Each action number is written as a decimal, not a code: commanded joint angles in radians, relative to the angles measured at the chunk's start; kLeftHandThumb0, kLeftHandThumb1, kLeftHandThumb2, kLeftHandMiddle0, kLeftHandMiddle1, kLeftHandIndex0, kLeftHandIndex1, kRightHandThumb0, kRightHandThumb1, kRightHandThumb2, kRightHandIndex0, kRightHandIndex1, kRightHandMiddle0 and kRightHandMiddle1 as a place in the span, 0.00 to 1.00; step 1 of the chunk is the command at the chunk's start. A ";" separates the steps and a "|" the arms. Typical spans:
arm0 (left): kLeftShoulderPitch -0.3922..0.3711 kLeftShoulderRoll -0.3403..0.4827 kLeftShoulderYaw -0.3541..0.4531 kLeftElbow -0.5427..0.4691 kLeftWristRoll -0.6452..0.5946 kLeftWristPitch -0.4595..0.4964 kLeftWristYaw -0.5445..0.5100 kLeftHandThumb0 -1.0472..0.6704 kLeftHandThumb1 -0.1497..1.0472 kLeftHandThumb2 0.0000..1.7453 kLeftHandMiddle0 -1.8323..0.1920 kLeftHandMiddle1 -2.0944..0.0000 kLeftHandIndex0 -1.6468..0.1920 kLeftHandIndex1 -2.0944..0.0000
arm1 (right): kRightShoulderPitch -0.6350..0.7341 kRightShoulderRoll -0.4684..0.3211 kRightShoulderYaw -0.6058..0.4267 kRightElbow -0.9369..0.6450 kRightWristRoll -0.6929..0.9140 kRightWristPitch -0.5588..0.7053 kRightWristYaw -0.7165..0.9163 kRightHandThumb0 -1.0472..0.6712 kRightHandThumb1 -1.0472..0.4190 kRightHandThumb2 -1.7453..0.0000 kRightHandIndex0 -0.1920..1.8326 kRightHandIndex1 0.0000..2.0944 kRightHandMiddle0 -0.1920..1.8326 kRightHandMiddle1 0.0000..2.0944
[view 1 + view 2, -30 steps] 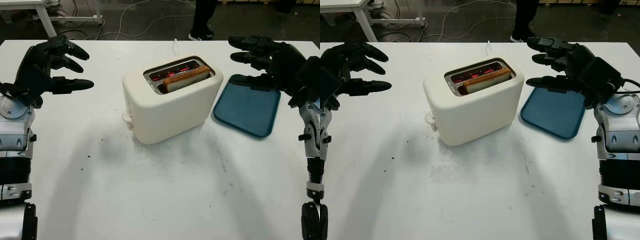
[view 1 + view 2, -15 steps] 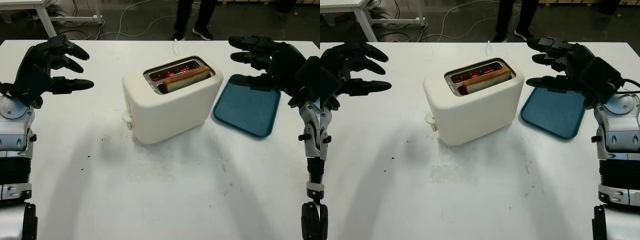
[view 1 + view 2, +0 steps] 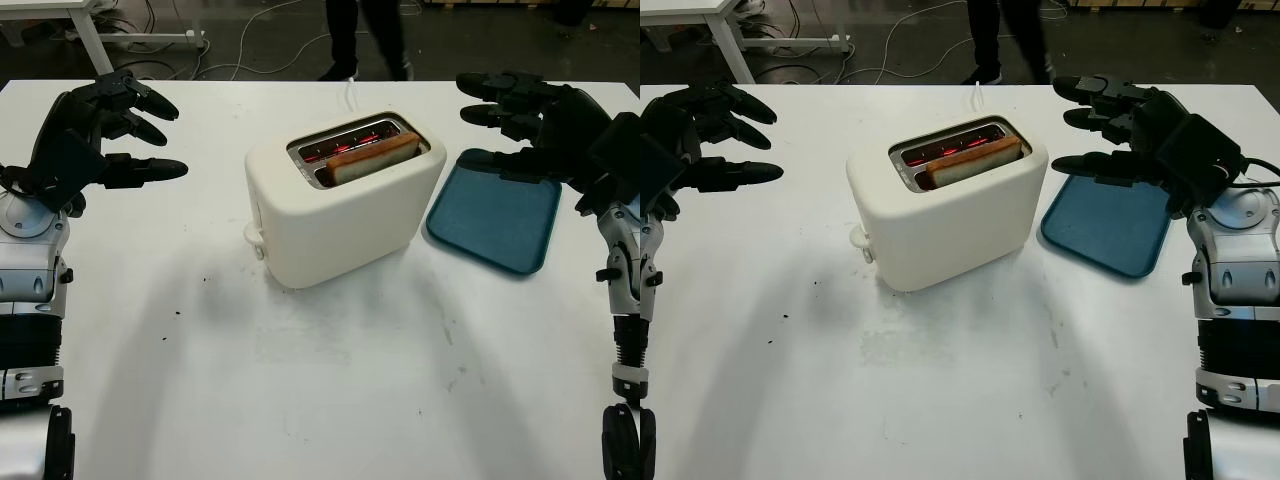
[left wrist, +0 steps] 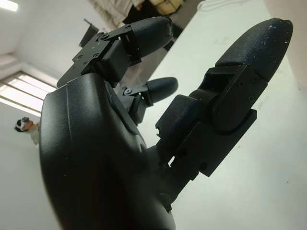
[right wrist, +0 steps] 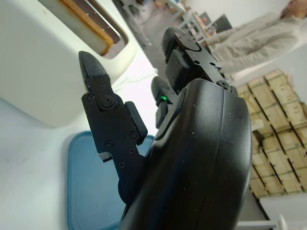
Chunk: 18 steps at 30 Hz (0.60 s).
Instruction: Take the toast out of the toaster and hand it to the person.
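From the left eye view, a cream toaster [image 3: 343,205] stands in the middle of the white counter [image 3: 330,380], its slots glowing red. A slice of toast [image 3: 372,159] sits in the nearer slot, its top edge poking just above the rim. Just beside the toaster, on the robot's right, a blue tray [image 3: 494,212] lies flat on the counter. The left robot hand [image 3: 112,135] hangs above the counter well to the left of the toaster, open and holding nothing. The right robot hand [image 3: 530,120] is up over the far edge of the tray, open too, holding nothing. Beyond the far edge of the counter a person's legs [image 3: 362,35] stand on the dark floor among loose cables.

The right eye view shows the same layout: toast [image 3: 973,161] in the toaster [image 3: 945,215], tray [image 3: 1108,225] beside it, both robot hands apart from everything.

In the left wrist view, the black fingers [image 4: 249,62] of the left robot hand reach out over bare counter, gripping nothing.

In the right wrist view, a finger [image 5: 103,110] of the right robot hand points toward the toaster [image 5: 53,72], with the toast [image 5: 91,26] in its slot and the tray [image 5: 93,187] below the hand; a person in light clothes [image 5: 254,40] stands in the background
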<state>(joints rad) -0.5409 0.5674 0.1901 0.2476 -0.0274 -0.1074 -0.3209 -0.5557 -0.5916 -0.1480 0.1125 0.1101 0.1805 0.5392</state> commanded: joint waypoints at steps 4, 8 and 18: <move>-0.003 0.002 0.001 0.003 -0.003 -0.010 -0.003 0.00 0.59 0.00 0.66 0.38 0.60 0.46 | 0.003 0.005 0.000 -0.019 0.005 0.007 -0.011 0.49 0.18 1.00 0.18 0.25 0.32 0.00; -0.003 0.001 0.001 0.001 -0.002 -0.006 0.000 0.00 0.59 0.00 0.66 0.38 0.59 0.46 | 0.002 0.005 -0.001 -0.019 0.009 0.011 -0.008 0.49 0.18 1.00 0.18 0.25 0.32 0.00; -0.002 -0.003 0.005 0.005 -0.012 -0.008 -0.004 0.00 0.57 0.00 0.66 0.38 0.59 0.46 | 0.002 0.006 0.001 -0.009 0.006 -0.008 -0.006 0.49 0.18 1.00 0.18 0.25 0.32 0.00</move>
<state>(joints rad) -0.5409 0.5673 0.1902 0.2476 -0.0284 -0.1075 -0.3209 -0.5557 -0.5907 -0.1481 0.1123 0.1100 0.1805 0.5381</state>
